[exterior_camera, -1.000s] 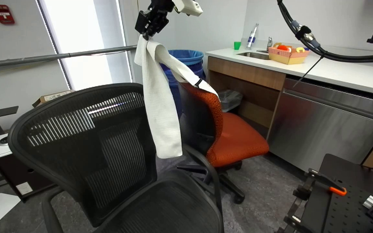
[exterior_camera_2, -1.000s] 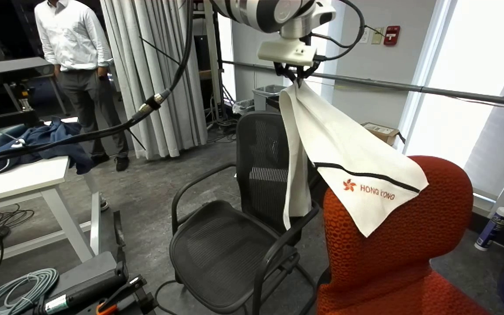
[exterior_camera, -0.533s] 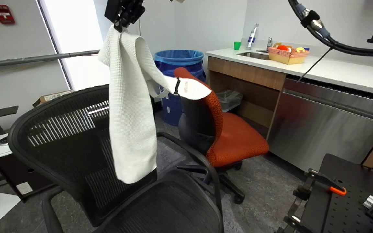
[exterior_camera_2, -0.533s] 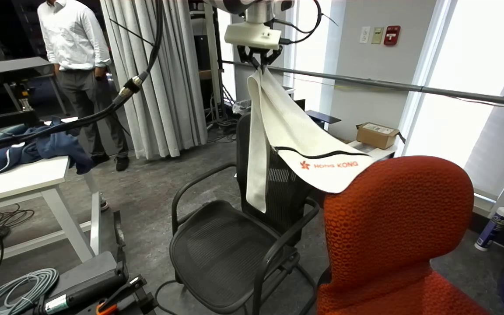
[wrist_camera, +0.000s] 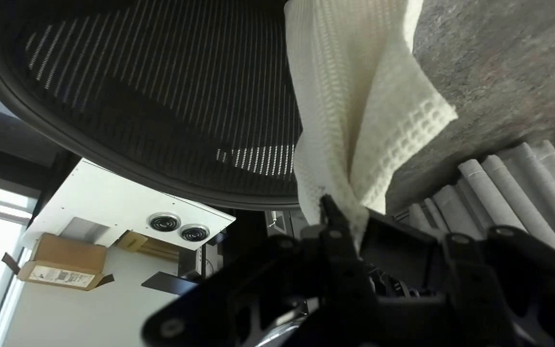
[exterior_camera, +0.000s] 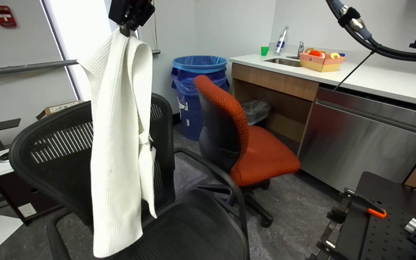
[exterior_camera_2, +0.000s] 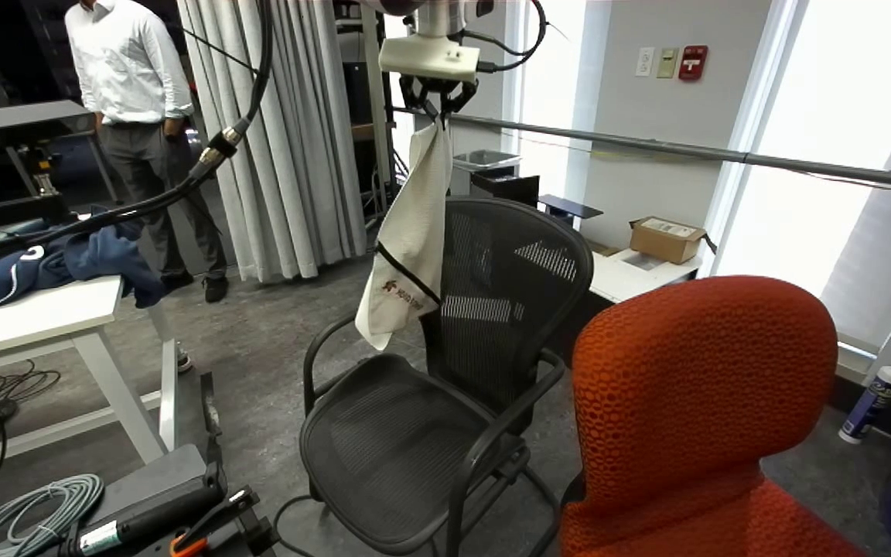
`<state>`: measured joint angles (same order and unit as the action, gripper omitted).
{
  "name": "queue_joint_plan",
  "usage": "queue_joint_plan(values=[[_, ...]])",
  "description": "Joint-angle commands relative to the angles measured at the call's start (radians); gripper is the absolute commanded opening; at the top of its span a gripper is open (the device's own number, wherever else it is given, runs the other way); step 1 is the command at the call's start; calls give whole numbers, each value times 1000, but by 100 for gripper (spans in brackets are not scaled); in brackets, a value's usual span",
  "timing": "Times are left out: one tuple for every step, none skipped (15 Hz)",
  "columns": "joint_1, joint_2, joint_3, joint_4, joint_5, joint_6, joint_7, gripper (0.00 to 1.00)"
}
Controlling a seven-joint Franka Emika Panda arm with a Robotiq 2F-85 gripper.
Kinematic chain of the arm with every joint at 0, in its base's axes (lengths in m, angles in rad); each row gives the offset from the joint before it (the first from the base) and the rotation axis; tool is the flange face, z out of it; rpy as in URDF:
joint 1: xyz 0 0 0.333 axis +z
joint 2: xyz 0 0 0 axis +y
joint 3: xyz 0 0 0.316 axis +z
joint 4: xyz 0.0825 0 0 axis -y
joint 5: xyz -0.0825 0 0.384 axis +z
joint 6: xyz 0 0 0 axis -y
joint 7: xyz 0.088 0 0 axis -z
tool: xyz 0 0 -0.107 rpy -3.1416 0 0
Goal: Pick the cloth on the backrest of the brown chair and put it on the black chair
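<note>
The white cloth (exterior_camera: 114, 151) hangs limp from my gripper (exterior_camera: 125, 30), its black stripe and red print low on one end. In an exterior view the cloth (exterior_camera_2: 414, 240) hangs beside the backrest of the black chair (exterior_camera_2: 484, 309), its lower end above the seat and near an armrest. My gripper (exterior_camera_2: 443, 116) is shut on the cloth's top, higher than that backrest. In the wrist view the cloth (wrist_camera: 345, 96) runs from the fingertips (wrist_camera: 347, 212) beside the black mesh (wrist_camera: 162, 96). The orange-brown chair (exterior_camera_2: 701, 371) stands apart; the cloth no longer touches it.
A blue bin (exterior_camera: 200, 65) stands behind the orange-brown chair. A counter with a sink (exterior_camera: 284, 62) is at the back. A cardboard box (exterior_camera_2: 666, 238) sits on a low white cabinet behind the black chair. A person (exterior_camera_2: 136, 93) stands by the grey curtain (exterior_camera_2: 275, 155).
My gripper has moved from near the orange-brown chair toward the black chair. The cloth's printed end slid off the orange-brown backrest and swung down, so the whole cloth now hangs free.
</note>
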<state>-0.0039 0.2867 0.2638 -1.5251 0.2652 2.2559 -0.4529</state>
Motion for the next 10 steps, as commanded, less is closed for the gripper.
queue_joint_plan(values=[[11,-24,-20,-3,21,-32,-31,0],[12,-24,-21,-2,18,-34,-32,0],[12,-24,-21,-2,17,-34,-34,0],[12,-24,-22,-1,14,-35,-37,0],[12,-24,-22,-1,14,-36,-42,0],[12,-24,-24,-1,10,-36,-45,0],[12,-23,-24,-1,9,-32,-52,0],[13,-24,-27,-1,3,-30,-54,0],[14,-25,-29,-1,-3,-32,-56,0],[16,-27,-34,-1,-13,-40,-50,0]])
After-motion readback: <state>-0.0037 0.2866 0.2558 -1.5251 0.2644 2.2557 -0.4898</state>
